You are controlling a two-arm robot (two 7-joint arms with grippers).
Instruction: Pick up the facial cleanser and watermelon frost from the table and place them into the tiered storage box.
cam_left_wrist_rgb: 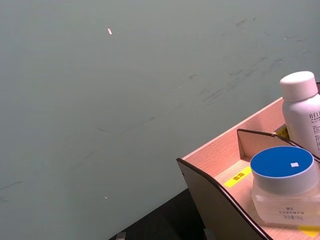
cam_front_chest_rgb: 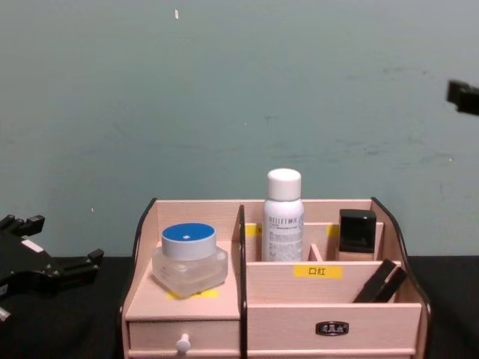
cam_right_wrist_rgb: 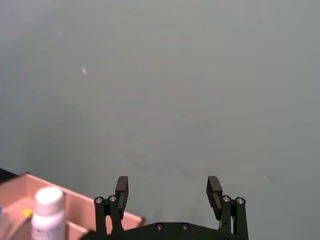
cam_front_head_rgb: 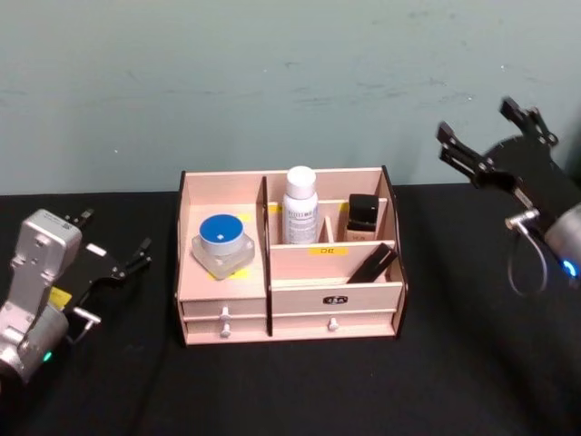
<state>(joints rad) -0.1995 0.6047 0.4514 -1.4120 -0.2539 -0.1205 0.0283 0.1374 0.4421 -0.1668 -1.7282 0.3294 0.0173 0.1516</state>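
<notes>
From the head view, the box (cam_front_head_rgb: 290, 272) sits mid-table (cam_front_head_rgb: 472, 363), a white bottle (cam_front_head_rgb: 300, 206) upright in its back compartment (a blue-lidded jar (cam_front_head_rgb: 222, 243) on the left shelf). Left gripper (cam_front_head_rgb: 113, 250) low left, jaws wide; right gripper (cam_front_head_rgb: 486, 141) raised right, jaws wide, empty. The right wrist view confirms that spread.

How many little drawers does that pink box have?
3, all along the bottom front of the tiered storage box: two stacked left drawers under the blue-lidded jar, one right drawer beside them. None appear hidden.
</notes>
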